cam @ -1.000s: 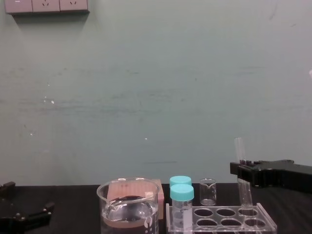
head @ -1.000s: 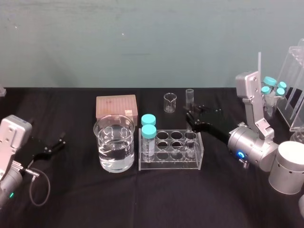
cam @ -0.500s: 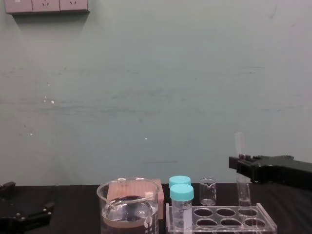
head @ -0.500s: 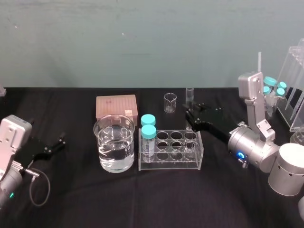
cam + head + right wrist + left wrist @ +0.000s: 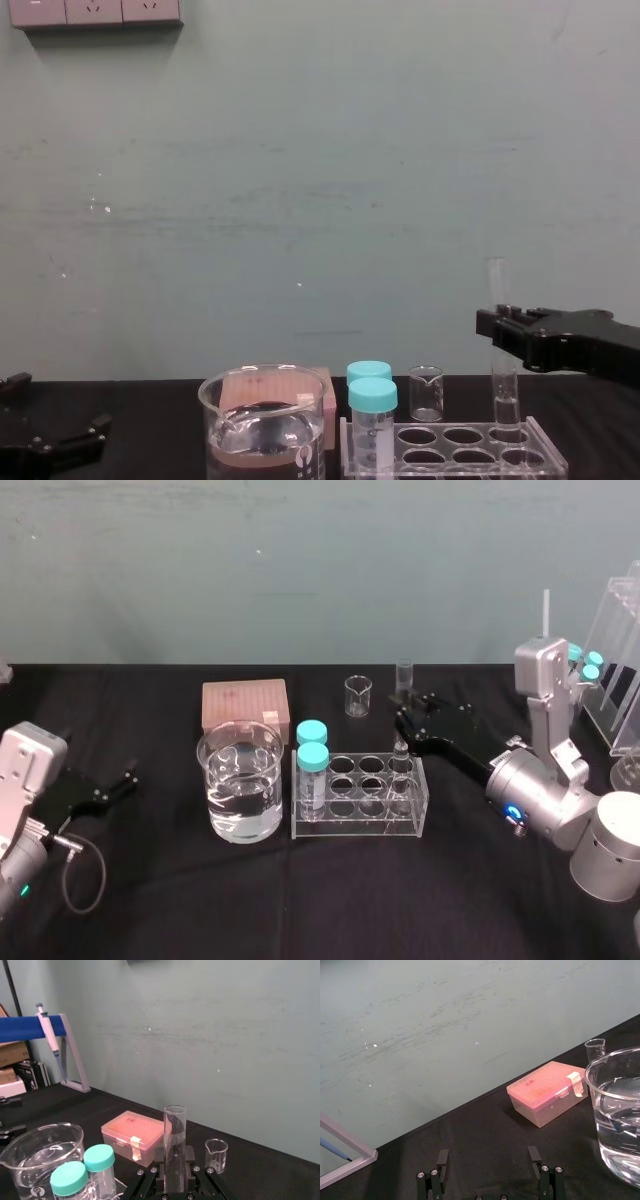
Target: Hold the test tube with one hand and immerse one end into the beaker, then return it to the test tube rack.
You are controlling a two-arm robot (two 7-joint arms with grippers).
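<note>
Clamping the upright test tube [image 5: 403, 672] above mid-length, right gripper [image 5: 404, 720] shut tight around the glass, rounded end at the rear right hole of the test tube rack [image 5: 360, 826]; whether inside or just above, impossible to tell. Standing left of the rack, beside two turquoise-capped vials [image 5: 313, 752]: the beaker [image 5: 240, 782]. Resting at far left, jaws wide and empty: the left gripper [image 5: 121, 781].

We see a lab: a black bench [image 5: 150, 900] carrying a glass beaker [image 5: 240, 785], a clear test tube rack [image 5: 360, 825], capped vials [image 5: 313, 757], a pink tip box [image 5: 245, 705], and a pipette [image 5: 50, 1037] hung on a stand [image 5: 76, 1060].
</note>
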